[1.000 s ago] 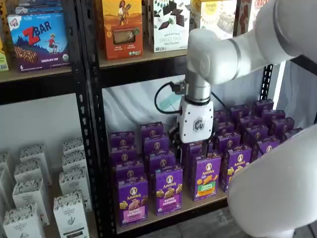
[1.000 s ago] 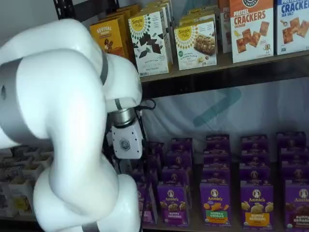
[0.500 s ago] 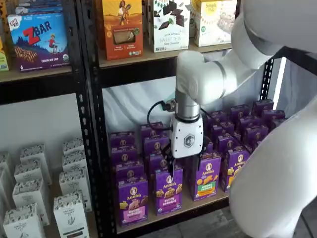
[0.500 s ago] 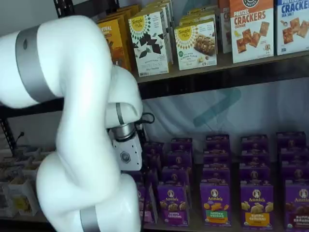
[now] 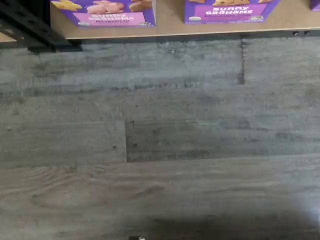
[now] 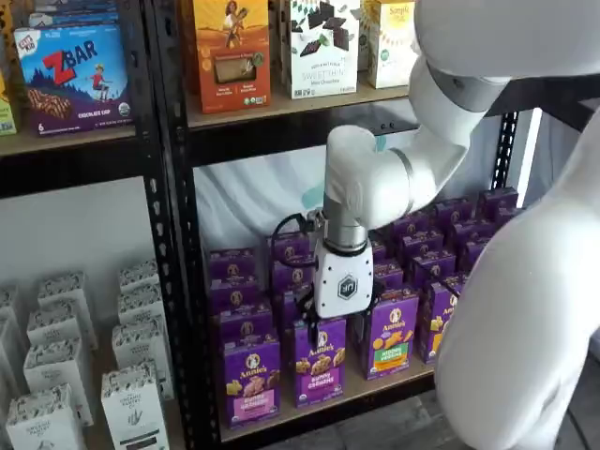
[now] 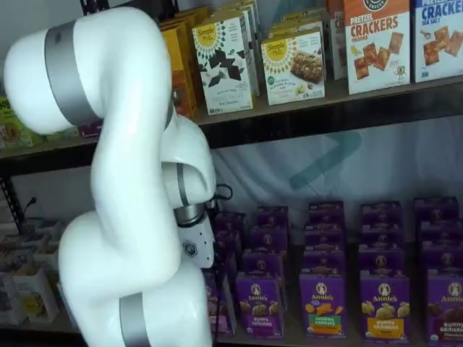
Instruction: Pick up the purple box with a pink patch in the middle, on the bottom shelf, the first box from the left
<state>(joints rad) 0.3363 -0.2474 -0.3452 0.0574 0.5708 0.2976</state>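
The purple box (image 6: 251, 380) with the pink band stands upright at the left end of the front row on the bottom shelf (image 6: 370, 384). In the wrist view only the foot of the purple box (image 5: 102, 7) shows, on the front edge of the bottom shelf (image 5: 170, 26). My gripper (image 6: 337, 323) hangs fingers-down in front of the neighbouring purple-banded box (image 6: 319, 363), to the right of the pink-banded one and a little higher. It is open and holds nothing. In a shelf view the gripper's white body (image 7: 192, 247) is partly hidden by the arm.
A green-and-orange-fronted box (image 6: 392, 335) stands third in the row, with more purple boxes behind. A black upright (image 6: 167, 244) borders the pink-banded box on its left. White cartons (image 6: 131, 403) fill the bay beyond it. Grey plank floor (image 5: 160, 140) lies below the shelf.
My gripper has moved left and lower along the front row, from before the green-and-orange box to before the purple-banded one. The boxes have not moved.
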